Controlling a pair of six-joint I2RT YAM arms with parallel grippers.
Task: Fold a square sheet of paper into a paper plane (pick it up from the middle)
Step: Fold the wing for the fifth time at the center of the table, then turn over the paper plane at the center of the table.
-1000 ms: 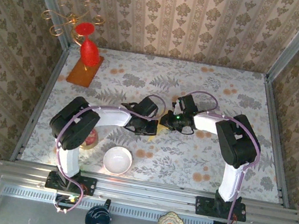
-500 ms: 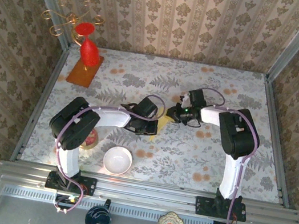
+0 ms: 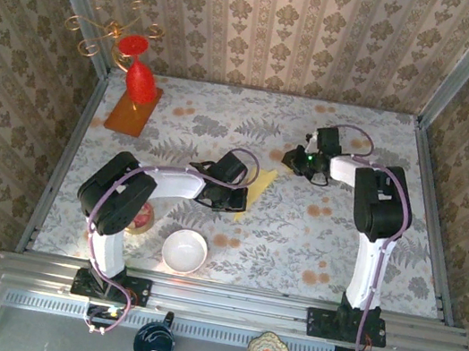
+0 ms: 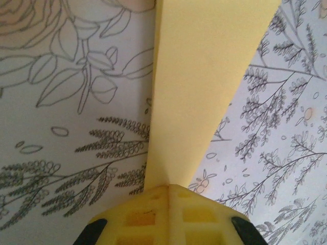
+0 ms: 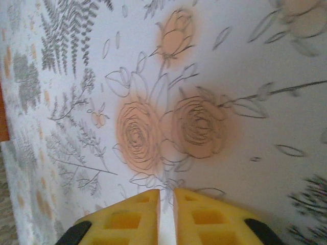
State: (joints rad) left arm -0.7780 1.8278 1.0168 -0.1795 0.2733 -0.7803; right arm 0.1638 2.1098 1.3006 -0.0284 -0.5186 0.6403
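Note:
The sheet of paper is pale yellow and folded into a narrow wedge that tapers toward my left gripper. Its yellow fingers are shut on the narrow end. From above, the paper lies low over the flowered tablecloth in mid-table, sticking out to the right of the left gripper. My right gripper is farther back and to the right, apart from the paper. In the right wrist view its fingertips stand a thin slit apart over printed roses, with nothing between them.
A white bowl sits near the front left, and a small red-patterned dish lies beside the left arm. An orange-brown board with a red vase stands at the back left. Metal rails edge the table.
The right gripper has pulled away from the paper, moving back and to the right across the table. The left gripper has kept its hold on the paper in the same place.

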